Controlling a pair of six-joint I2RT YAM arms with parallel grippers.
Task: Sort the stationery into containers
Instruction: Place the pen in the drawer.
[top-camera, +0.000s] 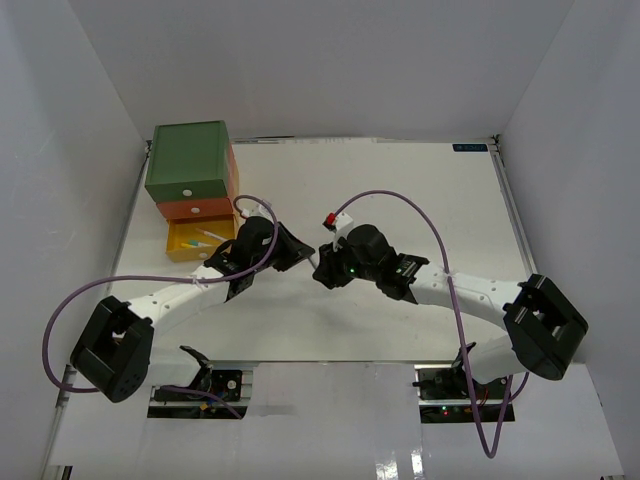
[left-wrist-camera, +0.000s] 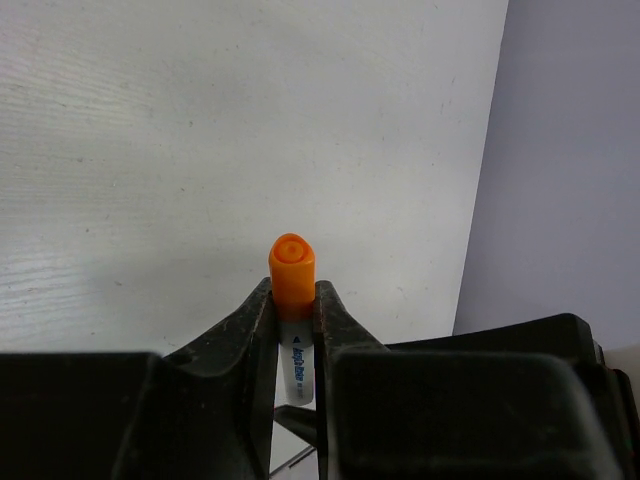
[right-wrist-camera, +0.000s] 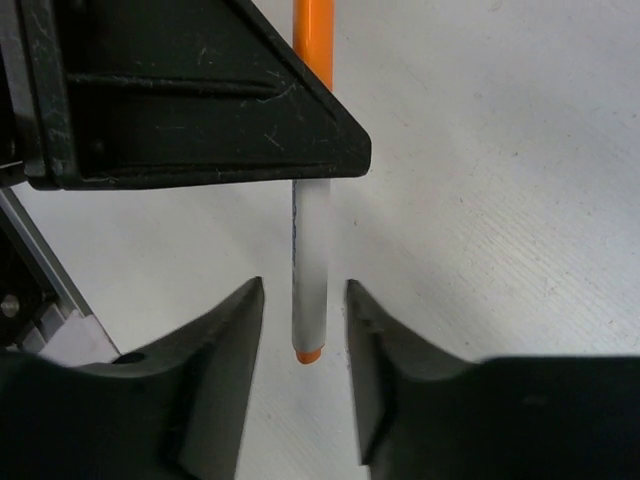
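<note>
Open tabletop (top-camera: 460, 190) is stretching from 12 to 3 o'clock of the left end effector (top-camera: 298, 256) and right end effector (top-camera: 325, 268), tip to tip at centre. Stacked containers (top-camera: 187, 160) are blocking 10 o'clock, the yellow drawer (top-camera: 185, 243) jutting open. The left arm (top-camera: 170, 295) and right arm (top-camera: 470, 290) are barring 8 and 4 o'clock; a purple cable (top-camera: 385, 193) is arching across 1 o'clock.

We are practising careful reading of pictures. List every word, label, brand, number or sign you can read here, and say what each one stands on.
Blue print on the white barrel of the pen: too blurred to read.
Blue label on the far edge of the table: too small to read.
No other text shows in any view.
</note>
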